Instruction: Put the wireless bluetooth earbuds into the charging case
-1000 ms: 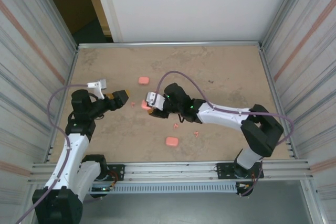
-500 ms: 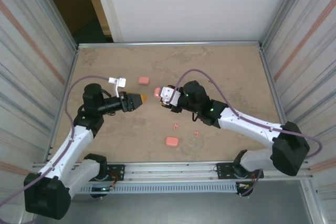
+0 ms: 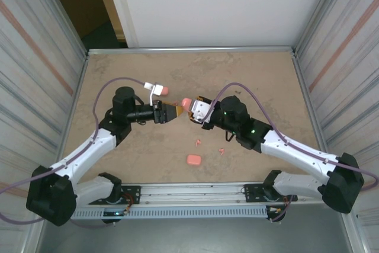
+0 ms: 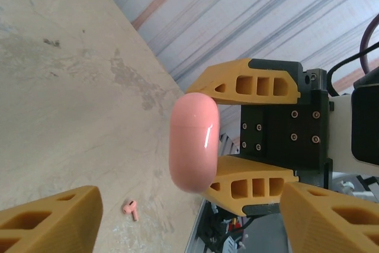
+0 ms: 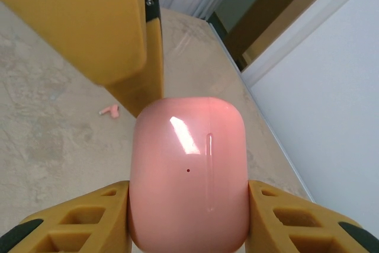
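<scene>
**Pink case held aloft between the two arms**

Top view: the right gripper (image 3: 189,109) pinches the charging case (image 3: 185,103) in its jaws above the worktop (image 3: 260,81); the case's free end points left, just beside the left gripper (image 3: 176,111); one of the earbuds (image 3: 198,142) lies on the worktop nearer the bases, with a second pink case (image 3: 193,160) near it.

Left wrist view: the charging case (image 4: 194,141) shows edge-on, its long axis up and down the picture; the left jaws stand spread, touching nothing.

Right wrist view: the charging case (image 5: 188,173) sits clamped at its base, rounded end pointing away from the camera.
</scene>
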Controlling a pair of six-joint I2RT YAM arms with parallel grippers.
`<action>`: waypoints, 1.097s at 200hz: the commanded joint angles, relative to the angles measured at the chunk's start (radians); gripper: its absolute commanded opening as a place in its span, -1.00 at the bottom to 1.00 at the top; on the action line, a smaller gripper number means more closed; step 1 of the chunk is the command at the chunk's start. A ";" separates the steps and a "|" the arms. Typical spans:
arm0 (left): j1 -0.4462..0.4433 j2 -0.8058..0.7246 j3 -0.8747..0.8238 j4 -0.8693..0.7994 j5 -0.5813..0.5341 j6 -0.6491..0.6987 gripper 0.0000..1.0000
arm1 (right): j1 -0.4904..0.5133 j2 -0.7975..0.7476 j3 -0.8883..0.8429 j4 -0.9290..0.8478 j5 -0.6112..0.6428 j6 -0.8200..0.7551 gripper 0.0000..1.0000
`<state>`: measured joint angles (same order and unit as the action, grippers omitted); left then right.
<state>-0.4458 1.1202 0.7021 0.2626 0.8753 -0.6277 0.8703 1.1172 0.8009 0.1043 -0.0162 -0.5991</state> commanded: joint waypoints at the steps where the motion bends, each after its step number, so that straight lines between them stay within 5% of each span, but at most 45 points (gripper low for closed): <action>1: -0.021 0.018 0.048 0.066 0.019 -0.007 0.48 | 0.007 -0.030 -0.006 0.013 -0.003 -0.001 -0.21; 136: -0.076 0.108 0.095 0.090 0.030 -0.007 -0.07 | -0.007 -0.043 -0.013 0.041 -0.007 0.012 -0.20; 219: -0.077 0.107 0.097 0.075 0.036 0.008 -0.59 | -0.014 -0.035 -0.012 0.043 -0.018 0.033 -0.19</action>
<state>-0.5175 1.2270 0.7670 0.3195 0.8825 -0.6331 0.8635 1.1000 0.7979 0.1135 -0.0269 -0.5869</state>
